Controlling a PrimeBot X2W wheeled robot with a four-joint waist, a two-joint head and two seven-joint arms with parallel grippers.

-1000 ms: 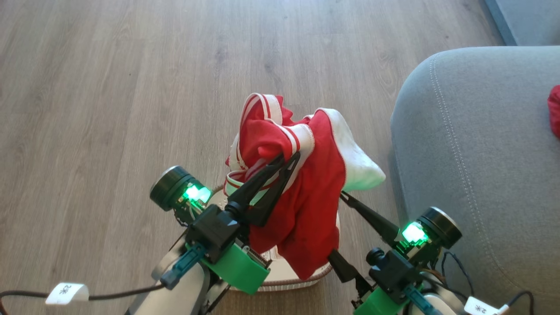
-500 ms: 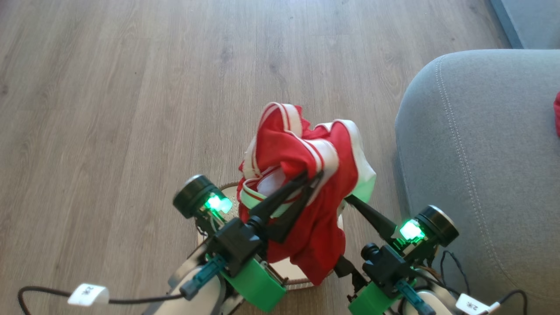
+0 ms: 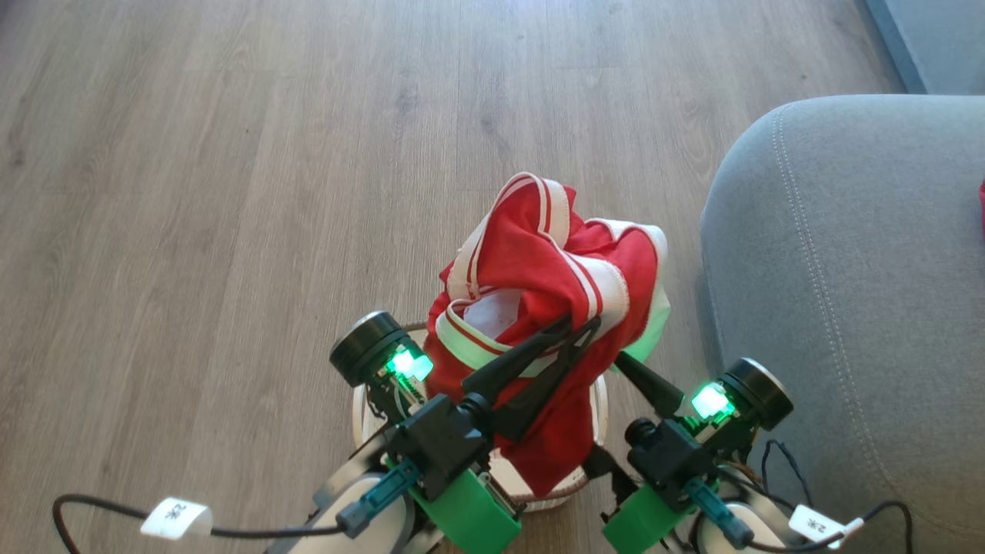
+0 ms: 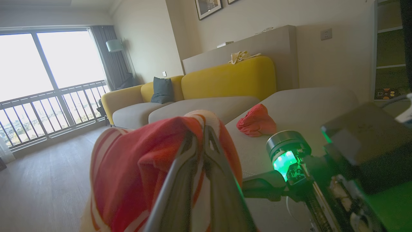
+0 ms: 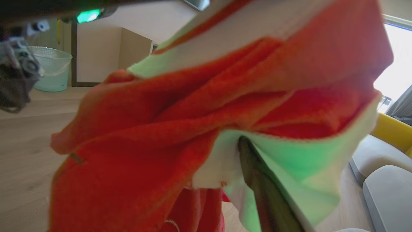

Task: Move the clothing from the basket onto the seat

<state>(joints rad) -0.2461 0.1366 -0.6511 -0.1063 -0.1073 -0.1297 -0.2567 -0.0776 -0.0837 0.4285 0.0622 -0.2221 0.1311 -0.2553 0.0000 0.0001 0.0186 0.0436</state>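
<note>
Wood-plank floor (image 3: 192,192) spreads on the left. Over the basket (image 3: 358,412), the left gripper (image 3: 582,323) is clenched on the red garment (image 3: 539,254) with white striped trim. Beside it the right gripper (image 3: 604,409) stands spread wide, one finger under the cloth, gripping nothing. Rightward lies the grey seat (image 3: 846,269), another red garment (image 4: 256,120) on it. Carrying step, I judge; next calls for closing the right gripper on the cloth and letting go with the left. White cable tags (image 3: 175,517) bear marks I cannot read.

pale wood floor (image 3: 231,154), a bright balcony window (image 4: 48,64), a yellow sofa back (image 4: 225,77) against cream walls (image 4: 148,38).
</note>
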